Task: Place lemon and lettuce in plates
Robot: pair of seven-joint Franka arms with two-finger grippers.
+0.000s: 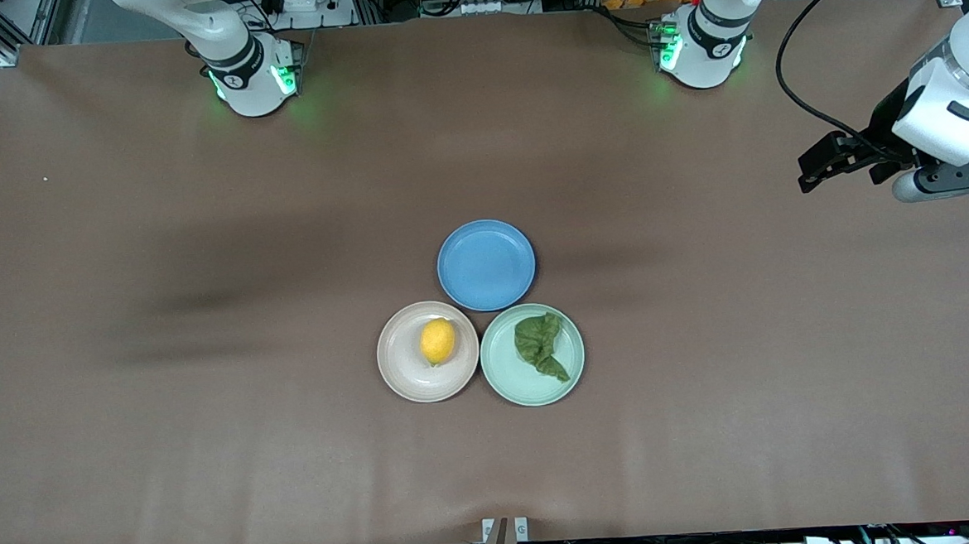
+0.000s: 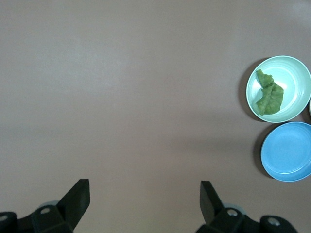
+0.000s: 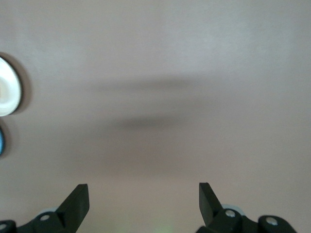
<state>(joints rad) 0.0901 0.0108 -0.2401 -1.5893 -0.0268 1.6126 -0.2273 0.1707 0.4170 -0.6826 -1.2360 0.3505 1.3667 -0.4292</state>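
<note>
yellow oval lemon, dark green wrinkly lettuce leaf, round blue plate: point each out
yellow oval lemon (image 1: 437, 341), front view, middle of the fruit
dark green wrinkly lettuce leaf (image 1: 540, 344), front view, centre of the leaf
round blue plate (image 1: 486, 264), front view, bare middle

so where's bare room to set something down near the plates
The round blue plate is bare. Bare brown tabletop surrounds the cluster. Crowded: the beige-pink plate holds the yellow lemon, the mint green plate the dark-green lettuce leaf.
</note>
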